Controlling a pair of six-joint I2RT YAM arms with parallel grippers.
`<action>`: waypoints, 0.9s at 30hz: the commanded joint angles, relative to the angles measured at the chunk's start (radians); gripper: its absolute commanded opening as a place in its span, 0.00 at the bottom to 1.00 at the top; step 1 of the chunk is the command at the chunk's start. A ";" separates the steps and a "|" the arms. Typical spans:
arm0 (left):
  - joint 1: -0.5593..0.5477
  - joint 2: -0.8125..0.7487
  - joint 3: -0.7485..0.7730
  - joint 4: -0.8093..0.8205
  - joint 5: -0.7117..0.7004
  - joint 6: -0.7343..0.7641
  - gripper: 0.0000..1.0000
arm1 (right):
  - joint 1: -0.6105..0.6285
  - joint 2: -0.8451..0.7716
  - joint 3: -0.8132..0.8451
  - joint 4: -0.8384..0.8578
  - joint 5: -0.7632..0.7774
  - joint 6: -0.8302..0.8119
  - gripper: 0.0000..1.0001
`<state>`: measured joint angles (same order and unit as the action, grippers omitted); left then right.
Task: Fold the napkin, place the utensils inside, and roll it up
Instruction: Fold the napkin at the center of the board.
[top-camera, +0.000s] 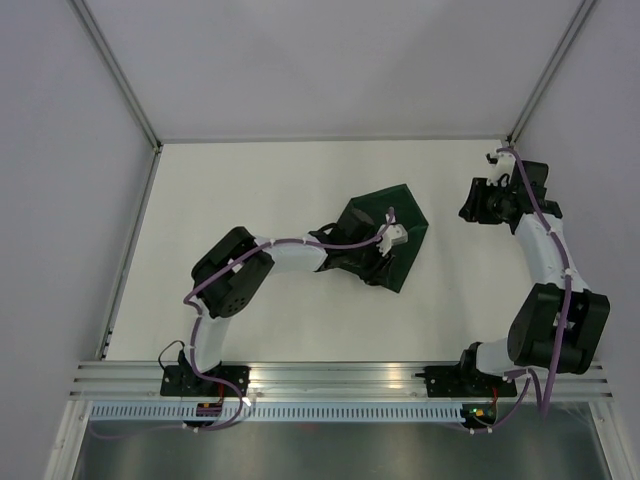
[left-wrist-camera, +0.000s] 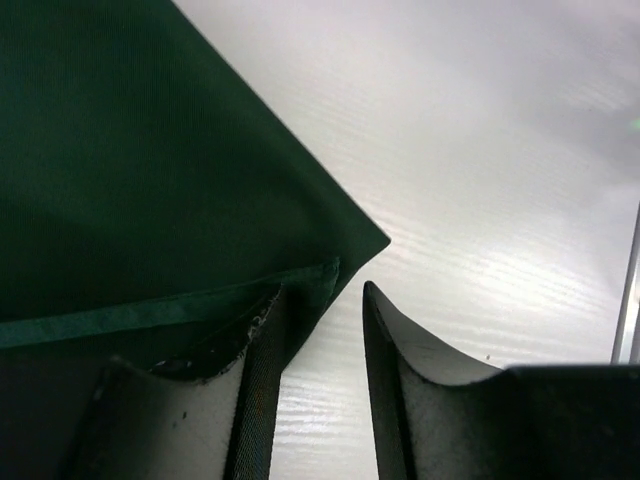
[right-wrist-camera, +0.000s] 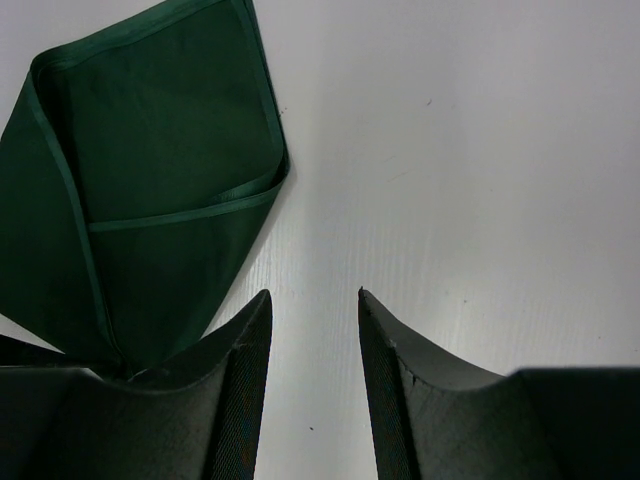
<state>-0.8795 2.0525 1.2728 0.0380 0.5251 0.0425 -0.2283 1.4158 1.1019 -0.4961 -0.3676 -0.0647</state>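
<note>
Progress: napkin (top-camera: 400, 205) folded, lying right of centre on the surface (top-camera: 250, 200) | left fingers (left-wrist-camera: 400, 360) spread at its corner, pinching nothing | right fingers (right-wrist-camera: 400, 370) spread, empty, beside it | yours to do: fork — not in view — then roll

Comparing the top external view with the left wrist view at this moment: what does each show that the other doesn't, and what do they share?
Only the top external view shows most of the folded napkin outline, the left arm reaching over it, and the right arm off to its right, apart from the cloth. Only the left wrist view shows the left claw open, with one finger at the napkin's hemmed edge and the other above bare table. Both show the dark green napkin on the white table.
</note>
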 joint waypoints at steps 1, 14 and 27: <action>-0.009 -0.011 0.062 0.063 0.021 -0.069 0.43 | 0.026 0.023 0.032 -0.018 0.010 -0.014 0.46; 0.074 -0.218 0.086 0.040 -0.416 -0.229 0.46 | 0.070 0.129 0.059 -0.068 -0.010 -0.037 0.47; 0.373 -0.132 0.062 -0.167 -0.580 -0.401 0.23 | 0.168 0.232 0.073 -0.093 0.010 -0.040 0.39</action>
<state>-0.4892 1.8610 1.3083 -0.0399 -0.0441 -0.2951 -0.0776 1.6241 1.1347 -0.5682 -0.3763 -0.1032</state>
